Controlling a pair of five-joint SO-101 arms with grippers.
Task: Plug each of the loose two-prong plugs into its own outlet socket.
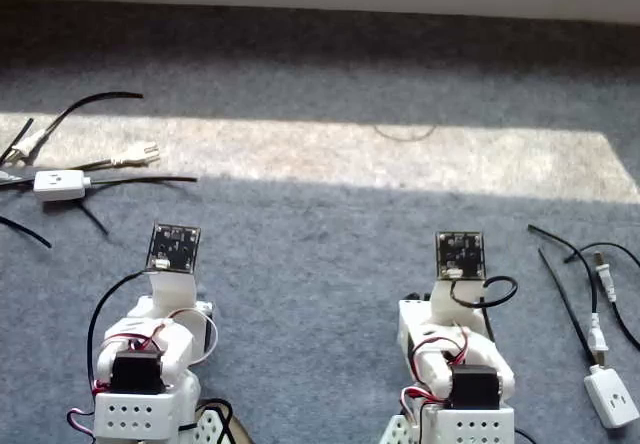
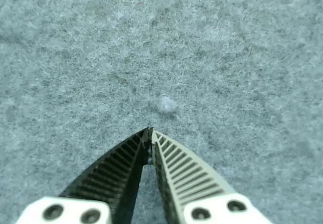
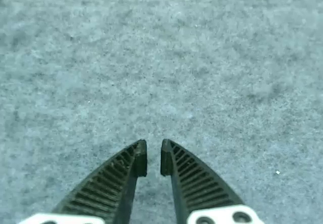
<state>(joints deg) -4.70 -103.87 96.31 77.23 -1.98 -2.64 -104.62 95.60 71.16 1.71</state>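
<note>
Plug (image 1: 138,153) near outlet socket (image 1: 58,183) (apart)

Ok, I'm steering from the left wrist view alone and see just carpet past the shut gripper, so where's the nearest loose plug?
Observer: In the high view, a white two-prong plug lies on sunlit carpet beyond the arm at the picture's left.
Operator: Any socket nearby?
Observer: A white outlet socket with a black cord lies left of that plug.
Operator: And the other gripper?
Observer: The right gripper is open by a narrow gap over bare carpet.
</note>
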